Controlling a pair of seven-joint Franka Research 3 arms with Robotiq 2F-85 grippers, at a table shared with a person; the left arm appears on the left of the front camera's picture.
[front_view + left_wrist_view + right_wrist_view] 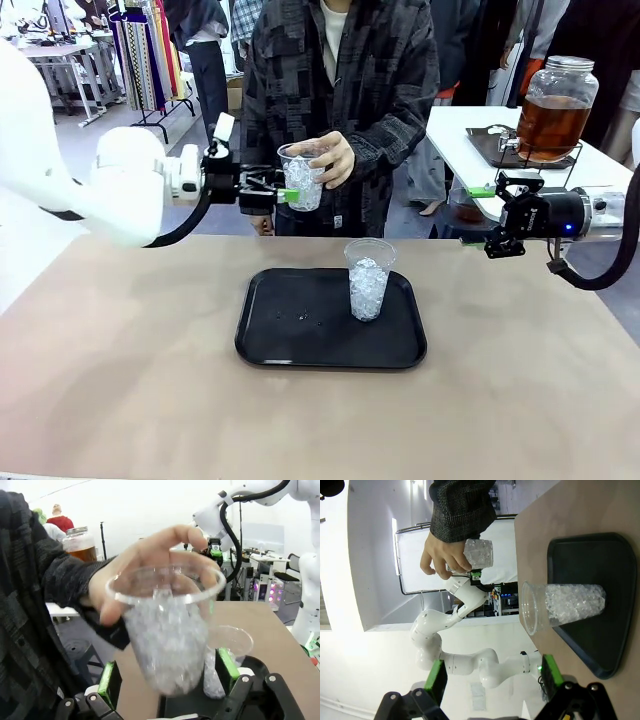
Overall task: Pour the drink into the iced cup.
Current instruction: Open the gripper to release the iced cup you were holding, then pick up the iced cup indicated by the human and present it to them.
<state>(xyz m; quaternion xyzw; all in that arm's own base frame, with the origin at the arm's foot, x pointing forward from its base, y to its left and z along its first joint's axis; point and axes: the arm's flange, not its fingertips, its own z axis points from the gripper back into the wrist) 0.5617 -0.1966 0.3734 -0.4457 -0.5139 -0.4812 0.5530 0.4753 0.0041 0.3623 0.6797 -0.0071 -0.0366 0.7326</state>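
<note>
A person's hand (335,158) holds a clear plastic cup of ice (303,178) above the table's far edge. My left gripper (285,192) stands open around that cup's lower half; in the left wrist view its green pads (111,679) sit a little off the cup's (170,630) sides. Another iced cup (369,278) stands upright on the black tray (300,340). The drink, amber-brown, fills a glass dispenser jar (555,105) on the white side table. My right gripper (490,218) hangs open and empty over the table's right side, below the jar.
The white side table (460,135) at the back right carries the jar on a dark tray with a wire stand. The person stands close against the far edge. Bare brown tabletop (130,380) surrounds the black tray. Clothes racks stand far left.
</note>
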